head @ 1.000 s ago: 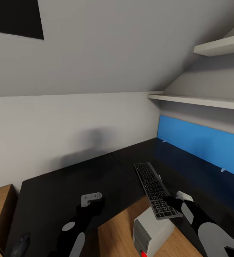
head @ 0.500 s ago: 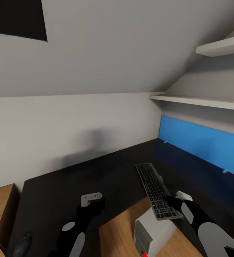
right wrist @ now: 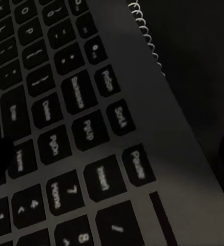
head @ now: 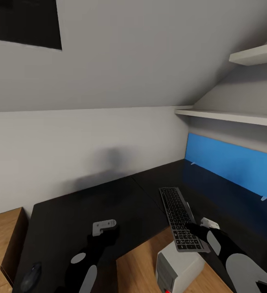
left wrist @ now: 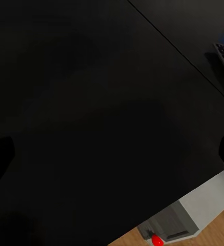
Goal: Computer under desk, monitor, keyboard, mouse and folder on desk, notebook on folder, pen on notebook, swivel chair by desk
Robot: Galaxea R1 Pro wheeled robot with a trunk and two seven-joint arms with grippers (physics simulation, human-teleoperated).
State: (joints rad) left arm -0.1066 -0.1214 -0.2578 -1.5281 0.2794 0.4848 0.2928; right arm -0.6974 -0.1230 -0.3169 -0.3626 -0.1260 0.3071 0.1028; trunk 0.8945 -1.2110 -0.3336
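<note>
The black desk (head: 88,211) spreads out below me, seen from above. The slim dark-grey keyboard (head: 178,217) hangs tilted over the desk's inner edge. My right gripper (head: 194,232) is open over its near right end; the right wrist view shows its keys (right wrist: 86,133) close up between the fingers. Over bare desktop, my left gripper (head: 109,232) is open and holds nothing, its fingertips wide apart (left wrist: 112,154). The small black mouse (head: 31,276) lies at the desk's near left corner. The light-grey computer (head: 176,270) stands on the floor below the keyboard, also visible past the desk edge (left wrist: 181,225).
A bright blue panel (head: 235,167) runs along the wall behind the desk's right wing, with two white shelves (head: 231,117) above it. A low light-wood cabinet (head: 3,240) adjoins the desk's left end. Sloped grey walls close in behind.
The whole picture has slid right, so the camera has turned left; more of the mouse and the wood cabinet now shows. Both arms hold their pose, and the keyboard stays below the right gripper.
</note>
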